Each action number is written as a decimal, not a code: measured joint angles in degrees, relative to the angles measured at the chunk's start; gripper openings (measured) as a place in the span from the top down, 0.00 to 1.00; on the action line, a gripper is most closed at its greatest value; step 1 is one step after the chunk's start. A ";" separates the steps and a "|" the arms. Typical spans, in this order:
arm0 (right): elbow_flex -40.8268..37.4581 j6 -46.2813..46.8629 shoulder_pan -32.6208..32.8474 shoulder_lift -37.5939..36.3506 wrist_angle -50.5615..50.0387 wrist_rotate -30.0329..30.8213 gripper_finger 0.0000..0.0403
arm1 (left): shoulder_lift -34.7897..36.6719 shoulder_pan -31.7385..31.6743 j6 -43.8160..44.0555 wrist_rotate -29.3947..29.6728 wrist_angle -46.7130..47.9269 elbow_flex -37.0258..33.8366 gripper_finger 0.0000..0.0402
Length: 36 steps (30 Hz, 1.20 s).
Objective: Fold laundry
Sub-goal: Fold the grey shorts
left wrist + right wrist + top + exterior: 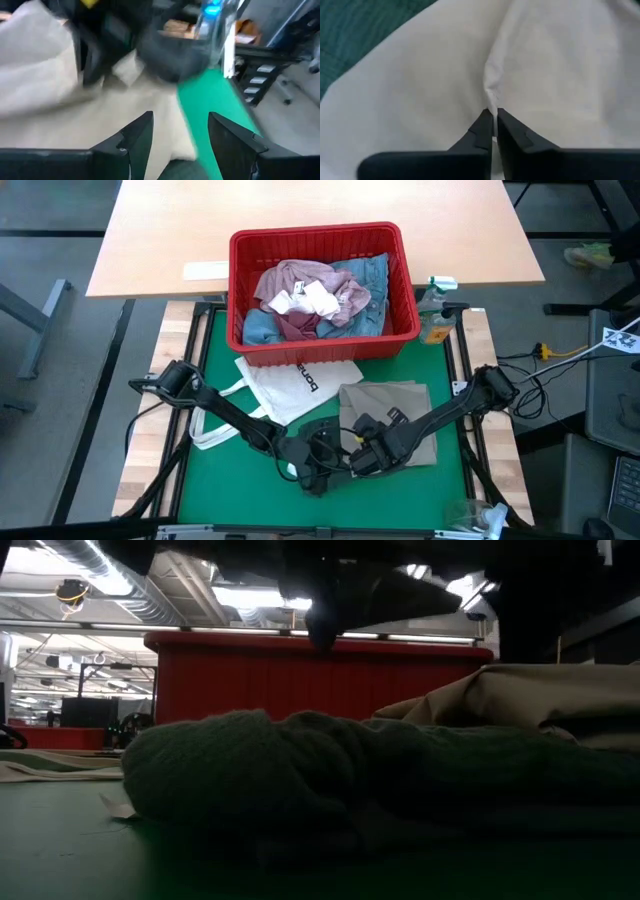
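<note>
Right pincer [492, 125] pinches shut on a thin ridge of the beige trousers [400, 415], which lie on the green mat toward the counter's front-right. Such a shallow bite could slip once it lifts. Left pincer [180, 142] hangs open over the trousers' edge, gripping nothing. The dark green top [260, 765] seems bunched right beside them, though it's dim, and could get dragged along.
</note>
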<state>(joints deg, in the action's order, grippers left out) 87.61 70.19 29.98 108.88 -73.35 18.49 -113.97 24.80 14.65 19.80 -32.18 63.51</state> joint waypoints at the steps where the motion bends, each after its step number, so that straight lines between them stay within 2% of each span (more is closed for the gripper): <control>1: 1.43 0.06 -0.01 0.00 -2.63 0.44 0.93 | -0.18 0.00 -0.42 1.02 0.64 -0.05 0.54; 4: 5.45 0.22 0.06 -0.07 -9.34 3.17 0.92 | -1.48 -0.51 -1.60 2.55 -0.67 -0.07 0.54; 8: 8.84 2.04 -0.01 -0.07 -16.76 7.46 0.98 | -3.64 -1.45 -1.31 3.07 -0.83 -0.02 0.54; 13: 8.74 3.06 -0.03 -0.11 -16.58 10.65 0.96 | -6.78 -1.91 -1.30 2.97 -0.99 -0.04 0.54; 17: 5.74 3.04 -0.67 -0.09 -16.56 12.47 0.97 | -7.68 -1.88 -1.29 2.77 -0.32 -0.06 0.54; 22: 1.72 0.47 -3.28 -0.07 -16.68 12.73 0.98 | -7.61 -1.54 -1.28 2.35 -0.33 -0.07 0.54; 30: -2.45 -8.43 -8.04 -1.07 -16.66 9.04 0.97 | -7.59 -1.49 -1.17 2.22 1.39 -0.07 0.54; 36: -8.09 -10.18 -10.46 -6.71 -16.45 7.54 0.99 | -7.59 -1.42 -1.02 2.13 4.66 -0.02 0.54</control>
<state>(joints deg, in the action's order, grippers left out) 79.52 60.01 19.52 102.17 -89.81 26.04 -121.56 23.38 13.64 21.93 -27.52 63.48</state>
